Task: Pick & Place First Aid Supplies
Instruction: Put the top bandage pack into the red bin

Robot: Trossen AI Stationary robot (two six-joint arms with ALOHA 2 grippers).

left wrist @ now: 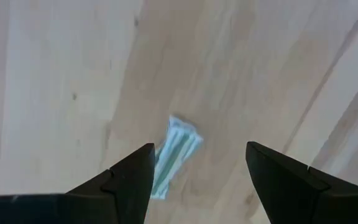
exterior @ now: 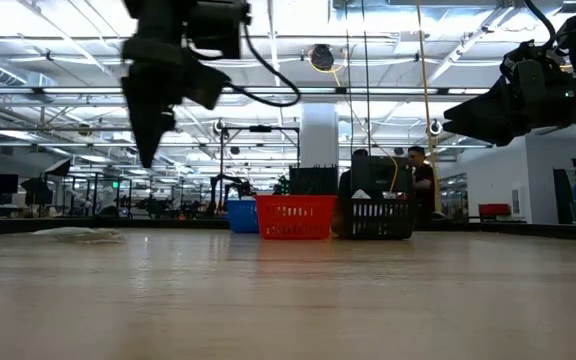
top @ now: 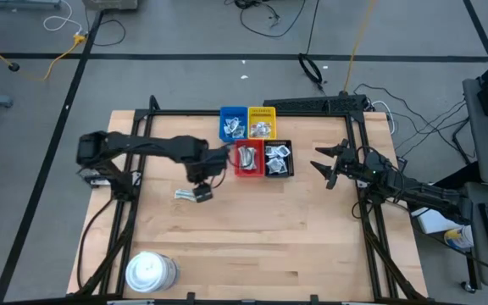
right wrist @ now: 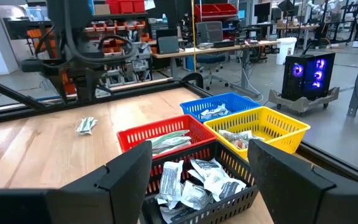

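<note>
Your left gripper (left wrist: 197, 180) hangs above the bare wooden table (top: 269, 237), its two dark fingers (left wrist: 129, 180) spread wide and holding nothing. Directly below it, one pale grey-green strip packet (left wrist: 174, 155) lies flat on the wood, partly hidden behind one finger; from above you find the same packet (top: 195, 194) just in front of the left gripper (top: 200, 174), left of the trays. Four small trays sit together near the table's far edge: blue tray (top: 233, 113) and yellow tray (top: 262, 111) behind, red tray (top: 248, 171) and black tray (top: 278, 173) in front, each holding wrapped packets. Your right gripper (top: 327, 165) waits in the air to the right of the black tray, fingers wide apart and empty. A round white tub (top: 149, 271) stands near the table's front left corner.
</note>
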